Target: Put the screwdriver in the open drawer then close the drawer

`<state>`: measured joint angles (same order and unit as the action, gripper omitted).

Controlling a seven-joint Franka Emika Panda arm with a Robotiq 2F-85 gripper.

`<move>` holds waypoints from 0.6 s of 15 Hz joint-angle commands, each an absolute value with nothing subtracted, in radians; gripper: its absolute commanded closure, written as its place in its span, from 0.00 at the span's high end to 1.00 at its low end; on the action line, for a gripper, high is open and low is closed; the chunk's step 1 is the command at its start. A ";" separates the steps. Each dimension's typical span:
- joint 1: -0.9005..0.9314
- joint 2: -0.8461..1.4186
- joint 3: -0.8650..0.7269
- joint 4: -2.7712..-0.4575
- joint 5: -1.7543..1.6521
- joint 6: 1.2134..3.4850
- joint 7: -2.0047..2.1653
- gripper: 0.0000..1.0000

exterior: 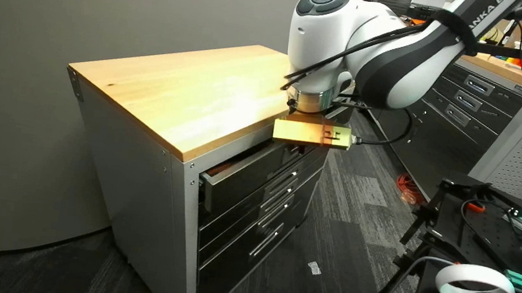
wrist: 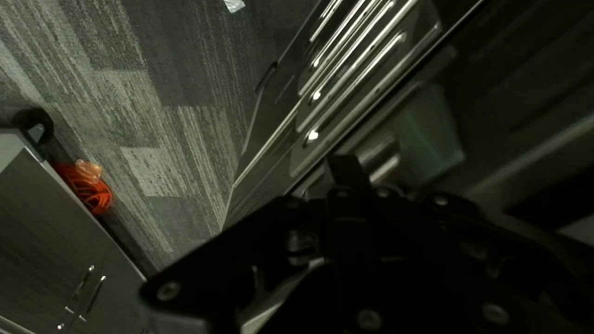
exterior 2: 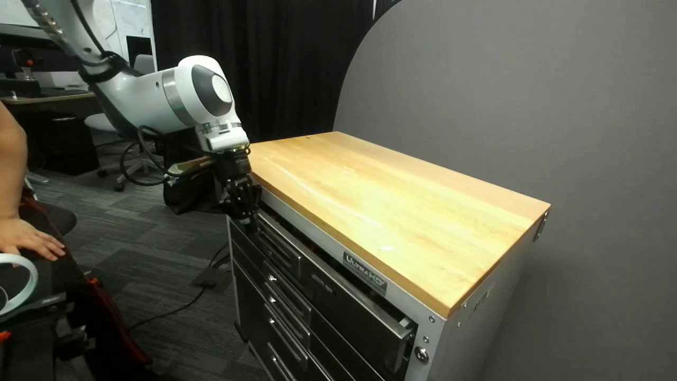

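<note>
Wrist view — pincer (wrist: 344, 170) closed (beside drawer (wrist: 424, 127))

Gripper (exterior 2: 249, 221) fingers mostly hidden behind the yellowish box (exterior: 308, 133) just above them in an exterior view. Drawer (exterior 2: 365, 323) beside gripper: interior mostly hidden under wood top (exterior 2: 396, 222), front lettering (exterior 2: 322, 284) too small to read, front blurred past the fingertips (wrist: 344, 169) in wrist view. Arm (exterior 2: 143, 106) above gripper cut at top edge.

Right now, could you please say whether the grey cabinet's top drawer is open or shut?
Partly open: in both exterior views, the top drawer juts past the lower drawers, with a gap behind its front.
</note>
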<state>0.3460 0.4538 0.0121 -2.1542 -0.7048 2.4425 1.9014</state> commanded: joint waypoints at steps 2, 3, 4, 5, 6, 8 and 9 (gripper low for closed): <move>0.386 0.450 -0.011 -2.105 -0.786 2.459 1.999 0.00; 0.380 0.423 0.001 -2.130 -0.783 2.469 1.993 0.00; 0.380 0.379 0.011 -2.159 -0.779 2.466 1.989 0.26; 0.378 0.344 0.019 -2.178 -0.780 2.472 1.977 0.27; 0.371 0.289 0.036 -2.199 -0.767 2.452 1.937 0.33; 0.352 0.215 0.076 -2.201 -0.741 2.443 1.836 0.47; 0.339 0.184 0.099 -2.185 -0.703 2.419 1.752 0.56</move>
<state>0.3764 0.3205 0.0431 -2.1610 -0.7473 2.4480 1.9116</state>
